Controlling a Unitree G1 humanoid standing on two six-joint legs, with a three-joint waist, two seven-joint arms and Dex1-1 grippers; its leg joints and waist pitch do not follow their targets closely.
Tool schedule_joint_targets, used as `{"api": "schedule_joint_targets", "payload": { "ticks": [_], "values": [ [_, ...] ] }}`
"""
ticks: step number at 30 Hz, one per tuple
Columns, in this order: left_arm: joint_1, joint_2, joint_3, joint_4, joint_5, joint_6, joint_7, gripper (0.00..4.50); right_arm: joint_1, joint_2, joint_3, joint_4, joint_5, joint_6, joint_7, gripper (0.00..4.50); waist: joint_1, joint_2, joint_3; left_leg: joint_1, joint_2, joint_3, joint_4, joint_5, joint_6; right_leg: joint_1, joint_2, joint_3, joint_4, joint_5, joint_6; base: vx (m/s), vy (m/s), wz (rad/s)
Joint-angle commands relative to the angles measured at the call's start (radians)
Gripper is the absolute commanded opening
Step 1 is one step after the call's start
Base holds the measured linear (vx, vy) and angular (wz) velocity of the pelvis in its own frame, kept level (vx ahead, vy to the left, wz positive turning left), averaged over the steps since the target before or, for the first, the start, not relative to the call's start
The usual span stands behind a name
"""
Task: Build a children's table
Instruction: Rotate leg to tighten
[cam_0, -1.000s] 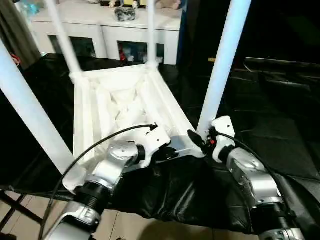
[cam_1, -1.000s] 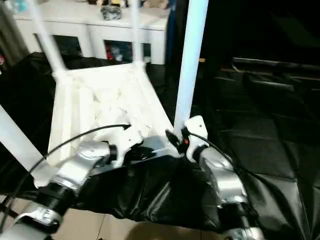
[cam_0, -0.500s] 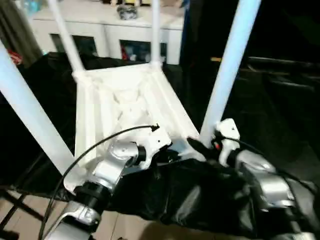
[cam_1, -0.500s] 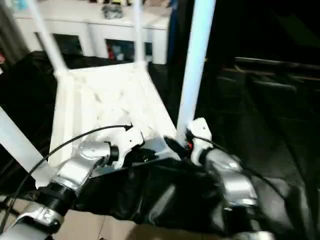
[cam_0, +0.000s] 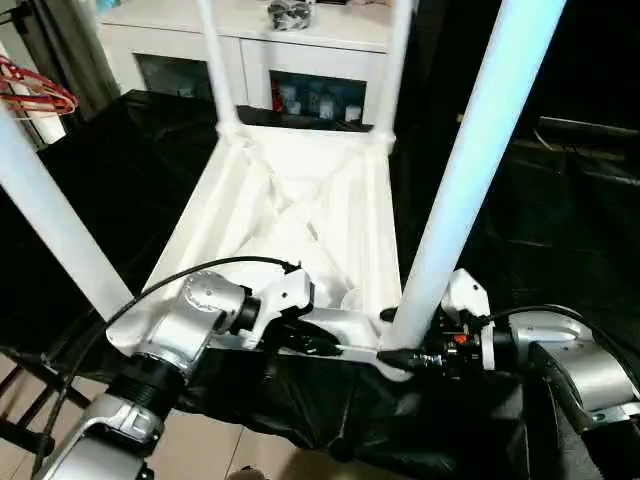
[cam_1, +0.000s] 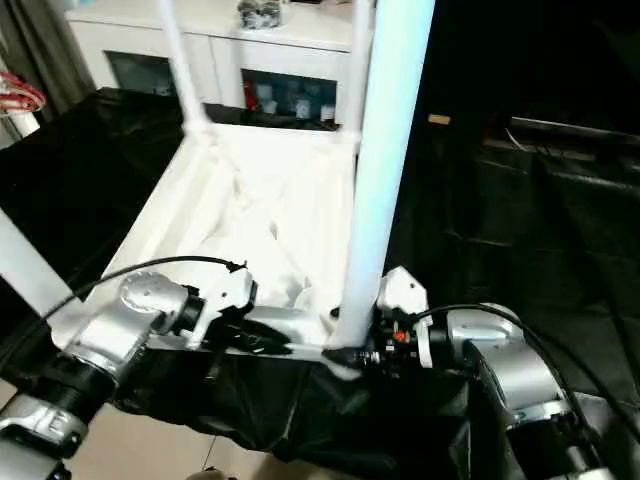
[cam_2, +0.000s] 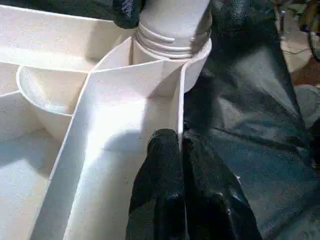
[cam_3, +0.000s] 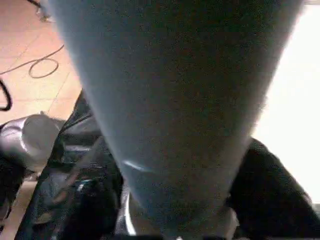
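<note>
Near-left leg (cam_0: 50, 225) rises steeply past the head camera, seated at the near-left corner of the upturned table top (cam_0: 290, 215). The top lies ribbed side up on black sheeting (cam_0: 130, 170) over the work surface, two far legs (cam_0: 218, 70) standing in its far corners before a white cabinet (cam_0: 300, 40). Left gripper (cam_2: 179, 150) clenched on the thin near rim wall of the top, one black finger each side, just short of the near-right corner socket (cam_2: 192, 65). Near-right leg (cam_0: 470, 180) stands upright in that socket, its threaded base showing in the left wrist view. Right gripper (cam_0: 400, 357) sits at this leg's base, black fingers either side of it; grasping or merely bracketing, cannot tell.
</note>
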Motion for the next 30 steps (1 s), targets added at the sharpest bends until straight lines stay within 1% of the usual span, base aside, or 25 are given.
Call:
{"api": "schedule_joint_targets", "payload": {
  "ticks": [1, 3, 5, 6, 7, 8, 10, 11, 15, 17, 19, 20, 21, 22, 23, 24, 25, 26, 27, 28, 29, 30],
  "values": [
    [-0.047, -0.005, 0.024, -0.005, -0.045, -0.018, 0.001, 0.0, 0.02, -0.008, 0.06, 0.002, -0.004, 0.017, 0.052, 2.7, -0.002, -0.009, -0.049, 0.014, 0.024, 0.004, -0.066, -0.261, 0.048, 0.041, -0.038, 0.024, -0.051, -0.188, -0.229, 0.0, 0.0, 0.0],
    [-0.064, 0.008, 0.028, 0.021, -0.046, -0.029, -0.014, 0.0, 0.018, -0.009, 0.063, 0.002, -0.007, 0.017, 0.067, 2.5, -0.001, -0.008, -0.048, 0.011, 0.023, 0.003, -0.066, -0.255, 0.046, 0.042, -0.038, 0.024, -0.051, -0.194, -0.224, 0.0, 0.0, 0.0],
    [-0.069, 0.01, 0.028, 0.029, -0.046, -0.033, -0.015, 0.0, 0.018, -0.011, 0.066, 0.002, -0.007, 0.017, 0.069, 2.4, -0.001, -0.01, -0.049, 0.01, 0.022, 0.002, -0.067, -0.254, 0.043, 0.044, -0.039, 0.023, -0.05, -0.198, -0.22, 0.0, 0.0, 0.0],
    [-0.07, 0.01, 0.028, 0.03, -0.046, -0.034, -0.016, 0.0, 0.018, -0.011, 0.067, 0.002, -0.006, 0.017, 0.069, 2.4, -0.001, -0.01, -0.049, 0.011, 0.022, 0.002, -0.066, -0.253, 0.043, 0.043, -0.039, 0.023, -0.051, -0.201, -0.219, 0.0, 0.0, 0.0],
    [-0.07, 0.01, 0.028, 0.033, -0.046, -0.035, -0.017, 0.0, 0.019, -0.012, 0.07, 0.0, -0.006, 0.016, 0.069, 2.29, 0.0, -0.008, -0.049, 0.012, 0.023, 0.002, -0.066, -0.255, 0.042, 0.042, -0.04, 0.024, -0.051, -0.202, -0.221, 0.0, 0.0, 0.0],
    [-0.07, 0.01, 0.028, 0.034, -0.046, -0.037, -0.017, 0.0, 0.02, -0.013, 0.072, -0.001, -0.006, 0.016, 0.069, 2.19, -0.001, -0.009, -0.049, 0.011, 0.023, 0.002, -0.066, -0.254, 0.041, 0.043, -0.04, 0.023, -0.051, -0.2, -0.221, 0.0, 0.0, 0.0],
    [-0.069, 0.008, 0.028, 0.035, -0.045, -0.038, -0.016, 0.0, 0.023, -0.013, 0.075, -0.002, -0.005, 0.015, 0.068, 2.19, 0.0, -0.008, -0.049, 0.011, 0.023, 0.002, -0.066, -0.251, 0.041, 0.043, -0.04, 0.023, -0.05, -0.195, -0.222, 0.0, 0.0, 0.0],
    [-0.069, 0.008, 0.028, 0.035, -0.045, -0.038, -0.016, 0.0, 0.023, -0.013, 0.075, -0.002, -0.005, 0.015, 0.068, 2.17, -0.001, -0.009, -0.049, 0.01, 0.023, 0.002, -0.066, -0.251, 0.041, 0.043, -0.04, 0.023, -0.05, -0.195, -0.221, 0.0, 0.0, 0.0],
    [-0.069, -0.002, 0.031, 0.047, -0.043, -0.046, -0.004, 0.0, 0.026, -0.005, 0.069, 0.0, -0.005, 0.014, 0.06, 2.07, 0.0, -0.008, -0.05, 0.011, 0.023, 0.002, -0.065, -0.247, 0.043, 0.044, -0.038, 0.023, -0.048, -0.182, -0.227, 0.0, 0.0, 0.0],
    [-0.069, -0.011, 0.037, 0.053, -0.038, -0.049, 0.028, 0.0, 0.028, 0.007, 0.059, 0.005, -0.005, 0.008, 0.036, 2.07, 0.0, -0.008, -0.05, 0.011, 0.022, 0.002, -0.064, -0.248, 0.043, 0.044, -0.038, 0.022, -0.048, -0.181, -0.228, 0.0, 0.0, 0.0],
    [-0.071, -0.035, 0.05, 0.063, -0.024, -0.046, 0.105, 0.0, 0.026, 0.045, 0.038, 0.028, -0.017, -0.001, -0.042, 2.06, 0.0, -0.007, -0.049, 0.01, 0.022, 0.003, -0.065, -0.259, 0.04, 0.042, -0.04, 0.023, -0.05, -0.198, -0.225, 0.0, 0.0, 0.0],
    [-0.071, -0.036, 0.05, 0.063, -0.023, -0.046, 0.107, 0.0, 0.026, 0.046, 0.038, 0.029, -0.017, -0.001, -0.044, 2.05, -0.001, -0.007, -0.048, 0.011, 0.022, 0.002, -0.066, -0.266, 0.036, 0.041, -0.041, 0.023, -0.052, -0.21, -0.223, 0.0, 0.0, 0.0],
    [-0.07, -0.065, 0.06, 0.066, -0.009, -0.044, 0.186, 0.0, 0.023, 0.095, 0.018, 0.065, -0.038, -0.003, -0.144, 2.05, -0.002, -0.009, -0.046, 0.011, 0.021, 0.0, -0.069, -0.286, 0.028, 0.042, -0.041, 0.023, -0.056, -0.249, -0.213, 0.0, 0.0, 0.0],
    [-0.069, -0.072, 0.062, 0.064, -0.007, -0.042, 0.203, 0.0, 0.023, 0.107, 0.015, 0.075, -0.044, -0.006, -0.169, 2.04, -0.007, -0.009, -0.043, 0.011, 0.018, -0.001, -0.07, -0.308, 0.015, 0.039, -0.043, 0.023, -0.062, -0.304, -0.197, 0.0, 0.0, 0.0],
    [-0.062, -0.09, 0.062, 0.053, -0.003, -0.031, 0.231, 0.0, 0.022, 0.134, 0.009, 0.097, -0.058, -0.001, -0.224, 2.02, -0.009, -0.011, -0.043, 0.012, 0.018, -0.004, -0.073, -0.326, 0.006, 0.04, -0.045, 0.022, -0.067, -0.358, -0.176, 0.0, 0.0, 0.0],
    [-0.053, -0.111, 0.061, 0.036, 0.0, -0.017, 0.263, 0.0, 0.019, 0.167, 0.003, 0.124, -0.075, 0.006, -0.293, 1.99, -0.017, -0.011, -0.04, 0.007, 0.017, -0.006, -0.077, -0.335, -0.005, 0.039, -0.044, 0.022, -0.069, -0.387, -0.16, 0.0, 0.0, 0.0],
    [-0.043, -0.132, 0.057, 0.018, 0.005, -0.002, 0.29, 0.0, 0.012, 0.205, -0.009, 0.158, -0.091, 0.016, -0.37, 1.99, -0.021, -0.01, -0.039, 0.006, 0.016, -0.009, -0.08, -0.343, -0.012, 0.04, -0.043, 0.02, -0.07, -0.41, -0.15, 0.0, 0.0, 0.0],
    [-0.039, -0.141, 0.054, 0.011, 0.008, 0.003, 0.301, 0.0, 0.007, 0.223, -0.016, 0.175, -0.096, 0.02, -0.406, 1.98, -0.025, -0.011, -0.038, 0.007, 0.014, -0.01, -0.082, -0.357, -0.016, 0.039, -0.044, 0.018, -0.075, -0.441, -0.139, 0.0, 0.0, 0.0],
    [-0.035, -0.156, 0.046, 0.005, 0.018, 0.007, 0.32, 0.0, -0.002, 0.252, -0.028, 0.196, -0.095, 0.034, -0.453, 1.97, -0.038, -0.013, -0.034, 0.005, 0.011, -0.013, -0.083, -0.387, -0.022, 0.039, -0.045, 0.015, -0.082, -0.509, -0.117, 0.0, 0.0, 0.0],
    [-0.032, -0.165, 0.041, 0.003, 0.024, 0.008, 0.332, 0.0, -0.007, 0.271, -0.036, 0.209, -0.093, 0.044, -0.481, 1.97, -0.046, -0.012, -0.033, 0.007, 0.01, -0.017, -0.084, -0.406, -0.025, 0.037, -0.047, 0.013, -0.089, -0.567, -0.095, 0.0, 0.0, 0.0],
    [-0.03, -0.183, 0.032, -0.003, 0.034, 0.017, 0.354, 0.0, -0.018, 0.305, -0.049, 0.231, -0.098, 0.046, -0.537, 1.96, -0.053, -0.014, -0.033, 0.01, 0.008, -0.021, -0.083, -0.422, -0.023, 0.035, -0.047, 0.01, -0.096, -0.607, -0.077, 0.0, 0.0, 0.0],
    [-0.031, -0.197, 0.027, -0.002, 0.044, 0.02, 0.381, 0.0, -0.027, 0.329, -0.058, 0.251, -0.103, 0.054, -0.578, 1.96, -0.058, -0.014, -0.033, 0.012, 0.008, -0.02, -0.082, -0.426, -0.021, 0.031, -0.046, 0.01, -0.1, -0.613, -0.075, 0.0, 0.0, 0.0]
  ]
}}
